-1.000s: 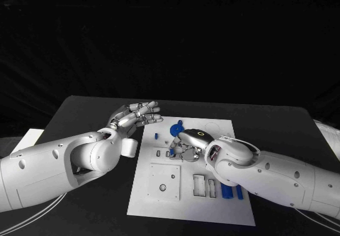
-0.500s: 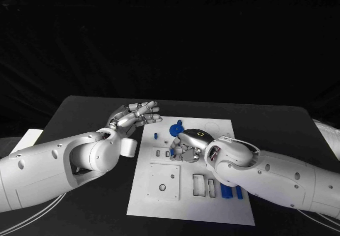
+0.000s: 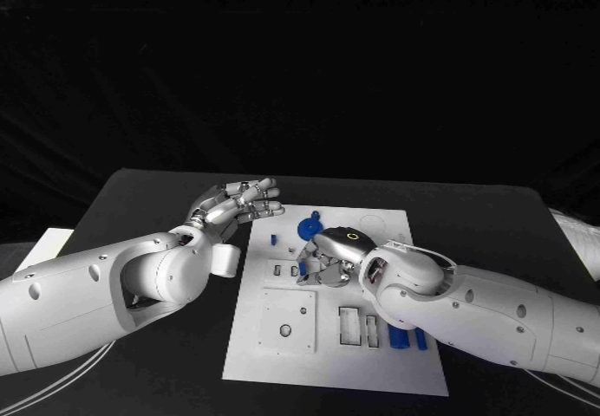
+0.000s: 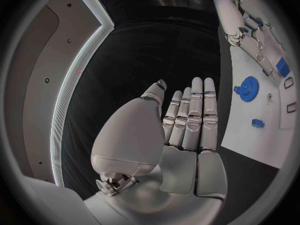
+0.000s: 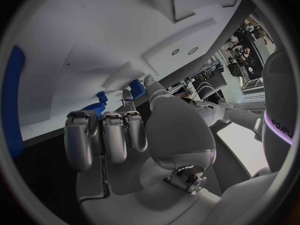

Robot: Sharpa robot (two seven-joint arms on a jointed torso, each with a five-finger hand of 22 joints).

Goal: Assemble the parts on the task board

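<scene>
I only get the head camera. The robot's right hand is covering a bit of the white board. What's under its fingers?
Observer: In the right wrist view, the silver right hand has its fingertips curled down to the white task board. A small blue plastic piece sits right beside them. I can't tell whether it is pinched.
Operator: What's the round blue thing just past that hand?
Observer: The left wrist view shows it is a blue toothed gear wheel on the board.
Operator: Is the other hand holding anything?
Observer: No. The silver left hand has a bare palm, with its fingers straight and side by side.
</scene>
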